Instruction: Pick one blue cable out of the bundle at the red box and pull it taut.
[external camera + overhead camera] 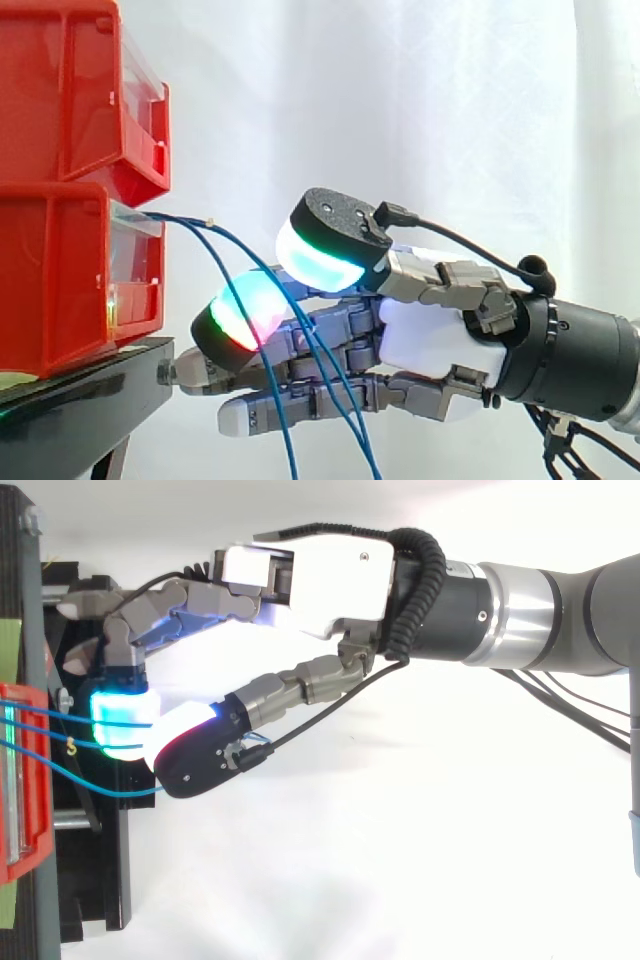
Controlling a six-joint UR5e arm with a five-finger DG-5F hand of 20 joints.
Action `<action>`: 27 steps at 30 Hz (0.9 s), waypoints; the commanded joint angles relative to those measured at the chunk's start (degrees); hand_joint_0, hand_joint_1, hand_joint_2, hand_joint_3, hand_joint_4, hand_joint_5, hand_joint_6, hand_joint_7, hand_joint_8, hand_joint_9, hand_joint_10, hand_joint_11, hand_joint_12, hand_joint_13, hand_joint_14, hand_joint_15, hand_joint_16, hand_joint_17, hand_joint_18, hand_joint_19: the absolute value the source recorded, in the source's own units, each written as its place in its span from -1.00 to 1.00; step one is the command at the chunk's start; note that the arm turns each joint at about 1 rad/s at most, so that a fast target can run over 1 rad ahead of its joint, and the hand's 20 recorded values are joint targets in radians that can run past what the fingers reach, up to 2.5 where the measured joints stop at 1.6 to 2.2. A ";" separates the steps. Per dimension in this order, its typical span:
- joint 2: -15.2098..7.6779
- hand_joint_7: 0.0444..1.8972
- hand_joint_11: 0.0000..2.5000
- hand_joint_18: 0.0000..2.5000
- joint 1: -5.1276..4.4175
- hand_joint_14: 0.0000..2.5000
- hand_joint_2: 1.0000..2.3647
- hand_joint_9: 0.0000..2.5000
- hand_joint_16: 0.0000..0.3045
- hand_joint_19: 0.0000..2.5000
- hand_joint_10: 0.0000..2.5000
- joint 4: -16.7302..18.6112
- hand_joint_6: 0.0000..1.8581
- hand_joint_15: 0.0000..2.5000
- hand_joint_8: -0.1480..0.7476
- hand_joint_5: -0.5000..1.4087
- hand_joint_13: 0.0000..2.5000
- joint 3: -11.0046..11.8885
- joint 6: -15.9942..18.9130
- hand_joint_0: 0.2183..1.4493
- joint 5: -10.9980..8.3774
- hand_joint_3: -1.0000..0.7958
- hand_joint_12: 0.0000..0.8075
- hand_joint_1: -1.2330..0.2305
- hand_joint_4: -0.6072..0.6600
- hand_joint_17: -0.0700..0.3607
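Several thin blue cables (225, 238) leave the front of the lower red bin (60, 290) and droop slackly past my hand (430, 335). From above, the blue cables (50, 715) run from the red bin (20, 780) straight to my glowing pads. My hand (320, 580) reaches in from the right, one finger curled down, its cyan-red pad (245, 310) against the green-lit thumb pad (320, 258). One blue cable passes between these two pads and hangs loose below. The other fingers lie straight underneath, pointing at the stand.
A second red bin (60, 90) is stacked on the lower one. Both stand on a black stand (80, 400) whose front edge is close to my fingertips. One blue cable has a small yellow tag partway along it.
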State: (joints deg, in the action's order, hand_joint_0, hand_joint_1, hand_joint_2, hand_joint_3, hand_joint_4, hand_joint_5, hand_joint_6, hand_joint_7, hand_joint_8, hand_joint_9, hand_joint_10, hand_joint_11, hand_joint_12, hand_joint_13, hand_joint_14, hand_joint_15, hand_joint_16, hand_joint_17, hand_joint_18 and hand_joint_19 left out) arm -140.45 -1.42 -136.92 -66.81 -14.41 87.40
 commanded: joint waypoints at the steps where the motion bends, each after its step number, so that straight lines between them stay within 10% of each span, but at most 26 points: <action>1: 0.09 0.11 -0.90 -0.75 0.01 -1.00 -0.98 -0.58 -0.61 -0.81 -1.00 -0.02 -0.30 -1.00 0.05 -0.60 -0.85 0.01 0.00 -0.40 0.23 -0.26 -0.08 -0.07 0.36 -0.06; 27: 1.84 0.10 -0.87 -0.72 1.24 -1.00 -0.98 -0.55 -0.61 -0.83 -1.00 -4.41 -0.27 -1.00 0.07 -0.60 -0.83 -0.17 -3.87 -0.37 5.41 -0.12 -0.08 -0.29 0.37 -0.06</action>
State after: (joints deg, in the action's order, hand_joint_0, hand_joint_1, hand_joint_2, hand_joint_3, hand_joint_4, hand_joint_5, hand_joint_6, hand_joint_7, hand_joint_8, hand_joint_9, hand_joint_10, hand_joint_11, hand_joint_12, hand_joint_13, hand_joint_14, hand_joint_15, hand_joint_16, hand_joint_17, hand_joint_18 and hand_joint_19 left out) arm -138.64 -0.40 -140.81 -66.90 -18.17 92.34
